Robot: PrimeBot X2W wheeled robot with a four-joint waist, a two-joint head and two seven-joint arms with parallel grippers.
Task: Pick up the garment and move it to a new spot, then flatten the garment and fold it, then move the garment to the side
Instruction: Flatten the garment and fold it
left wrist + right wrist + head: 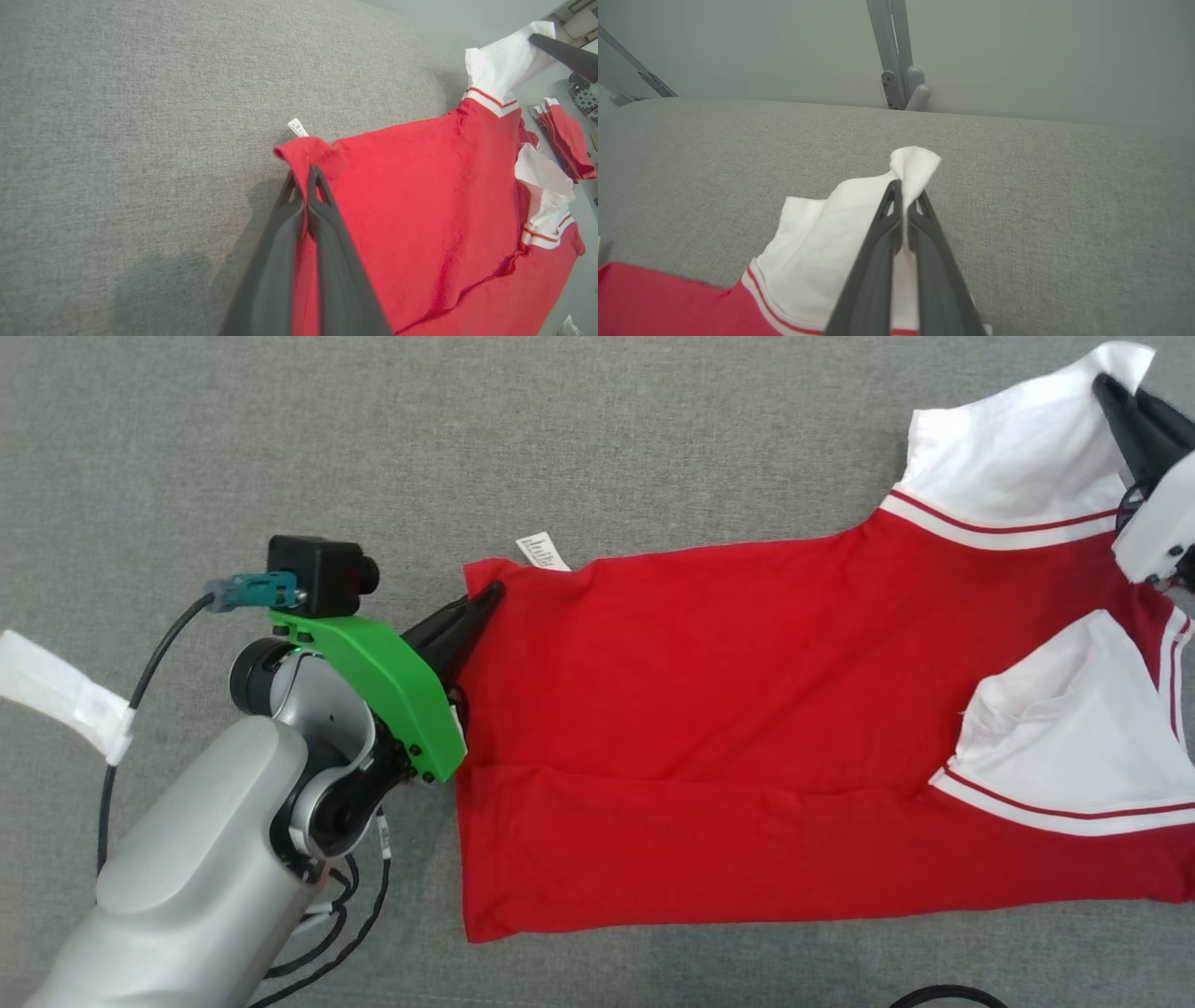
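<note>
At opposite ends of the shirt, my left gripper clamps the hem, my right gripper the sleeve; I should lift both evenly.

The garment, a red shirt with white sleeves edged in red-striped white bands, lies spread lengthwise on the grey cloth surface, one long side folded over, a white tag poking from its hem corner.
</note>
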